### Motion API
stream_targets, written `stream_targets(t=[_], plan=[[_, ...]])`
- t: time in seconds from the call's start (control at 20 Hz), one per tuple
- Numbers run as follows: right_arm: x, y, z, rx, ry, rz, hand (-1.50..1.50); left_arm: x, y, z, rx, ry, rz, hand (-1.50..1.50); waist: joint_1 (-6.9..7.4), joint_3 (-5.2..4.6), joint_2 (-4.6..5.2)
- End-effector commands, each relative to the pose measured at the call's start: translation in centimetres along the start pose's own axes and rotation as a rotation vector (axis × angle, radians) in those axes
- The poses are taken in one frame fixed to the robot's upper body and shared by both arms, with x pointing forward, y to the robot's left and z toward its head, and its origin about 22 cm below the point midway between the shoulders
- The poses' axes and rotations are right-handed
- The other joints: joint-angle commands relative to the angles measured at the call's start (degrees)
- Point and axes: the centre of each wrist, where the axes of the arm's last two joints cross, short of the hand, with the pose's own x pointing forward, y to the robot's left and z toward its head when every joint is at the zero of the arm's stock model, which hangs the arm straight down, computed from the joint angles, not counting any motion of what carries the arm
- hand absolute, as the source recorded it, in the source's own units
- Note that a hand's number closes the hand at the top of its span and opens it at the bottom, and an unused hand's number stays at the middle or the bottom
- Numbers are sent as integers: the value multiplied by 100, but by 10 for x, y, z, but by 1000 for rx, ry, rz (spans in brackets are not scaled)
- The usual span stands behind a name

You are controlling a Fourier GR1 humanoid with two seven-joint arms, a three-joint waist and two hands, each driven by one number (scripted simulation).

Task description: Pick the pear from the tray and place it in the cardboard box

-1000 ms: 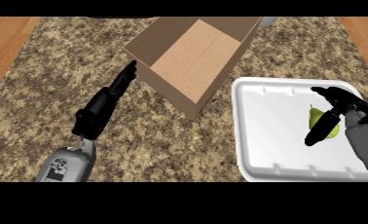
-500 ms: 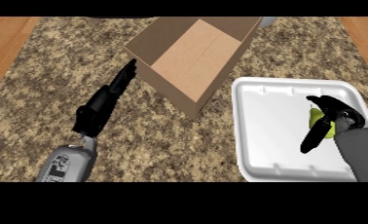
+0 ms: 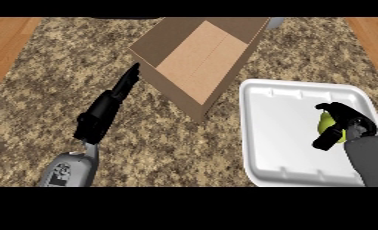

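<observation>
we see a speckled granite counter [image 3: 192, 139] in browns, tans and dark flecks filling most of the view from side to side. at the far left a strip of warm orange-brown wood [image 3: 13, 39] shows beyond the counter's edge, its boundary running slantwise, and a narrower strip of the same wood [image 3: 366, 28] shows at the upper right corner. near the top edge, right of the middle, a small pale grey thing [image 3: 275, 22] peeks out; we cannot tell what it is.
</observation>
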Motion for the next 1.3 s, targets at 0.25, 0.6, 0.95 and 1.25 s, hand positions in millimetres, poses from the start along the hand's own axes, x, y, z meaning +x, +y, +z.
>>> stream_targets(t=[0.25, 0.6, 0.95, 1.25], plan=[[-21, 14, -11, -5, -11, 77, 150, 10, 5, 5, 5, 1, 0, 0, -26, 53, 38], [136, 32, 114, -156, -1150, 571, 150, 13, -19, -12, -95, -42, 13, 0, 767, 89, -6], [107, 22, 126, -466, -1614, 715, 150, 3, -5, -2, -11, -19, 8, 0, 71, 80, 41], [68, -4, 102, -507, -1769, 599, 150, -3, 14, -6, 12, -2, -7, 0, -62, 56, 53]])
